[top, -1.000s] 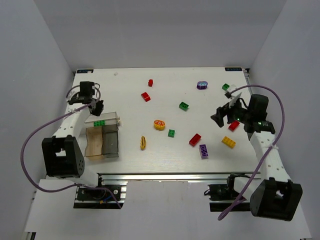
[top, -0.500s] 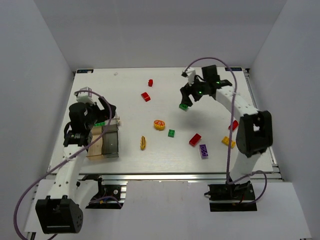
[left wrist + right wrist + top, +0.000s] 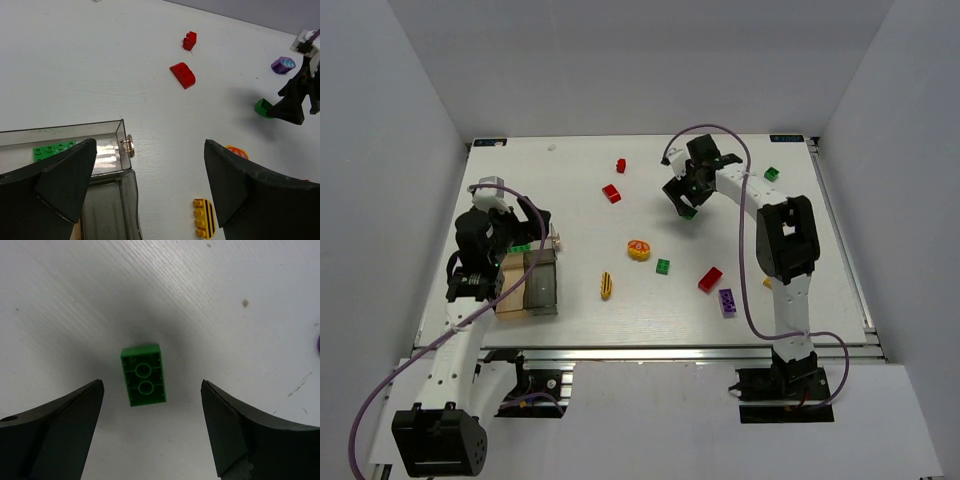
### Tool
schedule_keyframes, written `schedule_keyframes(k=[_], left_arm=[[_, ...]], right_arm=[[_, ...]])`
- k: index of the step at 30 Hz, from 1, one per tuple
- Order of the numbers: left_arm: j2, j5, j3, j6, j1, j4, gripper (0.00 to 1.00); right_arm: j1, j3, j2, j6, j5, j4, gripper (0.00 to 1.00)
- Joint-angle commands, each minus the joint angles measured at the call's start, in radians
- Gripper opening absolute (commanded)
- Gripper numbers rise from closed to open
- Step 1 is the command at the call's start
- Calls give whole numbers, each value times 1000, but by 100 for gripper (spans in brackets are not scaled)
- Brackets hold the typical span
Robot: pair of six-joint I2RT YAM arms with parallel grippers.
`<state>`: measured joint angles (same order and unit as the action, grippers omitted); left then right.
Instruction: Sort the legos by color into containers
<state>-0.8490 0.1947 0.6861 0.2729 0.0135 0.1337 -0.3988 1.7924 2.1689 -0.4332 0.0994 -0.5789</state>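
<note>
On my right wrist feed the right gripper (image 3: 152, 386) stands spread wide with nothing in it. Its two dark fingers (image 3: 65, 430) flank a green brick (image 3: 144, 375) that lies flat on the white table (image 3: 260, 300), clear of both fingers and sitting in their shadow. From the overhead camera I see that arm stretched far out over the middle of the back half of the table, with the gripper (image 3: 682, 195) pointing down at the same green brick (image 3: 689, 211). My left gripper (image 3: 150, 170) is also fully open and empty. It hangs above the containers (image 3: 120, 135), which sit near the left edge of the table, and a flat green piece (image 3: 52, 150) lies in the clear bin at the far end. Overhead, the containers (image 3: 525, 290) show a tan bin and a grey-tinted bin side by side in front of that clear one. The rest of the legos are loose on the table: two red bricks (image 3: 611, 193) toward the back, an orange rounded piece (image 3: 638, 249) and a yellow striped one (image 3: 607, 285) near the centre, a small green brick (image 3: 663, 266), a red brick (image 3: 710, 279) and a purple brick (image 3: 727, 302) toward the front, and another green brick (image 3: 772, 174) at the back right.
</note>
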Motion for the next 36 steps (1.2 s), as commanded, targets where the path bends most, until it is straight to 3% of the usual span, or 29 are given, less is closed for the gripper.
schedule_keyframes(k=[1, 10, 19, 24, 28, 36], left_arm=[[13, 15, 16, -17, -1, -3, 98], [14, 12, 16, -18, -1, 3, 98], [16, -3, 15, -21, -1, 9, 98], [22, 0, 15, -21, -1, 6, 98], [31, 6, 10, -20, -1, -3, 98], [96, -3, -13, -38, -1, -31, 98]], right_arm=[[-3, 41, 31, -36, -35, -41, 83], [0, 53, 72, -98, 8, -55, 71], [-2, 93, 85, -98, 46, -64, 18], [-18, 140, 43, -105, 163, -104, 12], [-57, 223, -15, -159, 456, -162, 9], [-262, 412, 18, -249, 657, -153, 1]])
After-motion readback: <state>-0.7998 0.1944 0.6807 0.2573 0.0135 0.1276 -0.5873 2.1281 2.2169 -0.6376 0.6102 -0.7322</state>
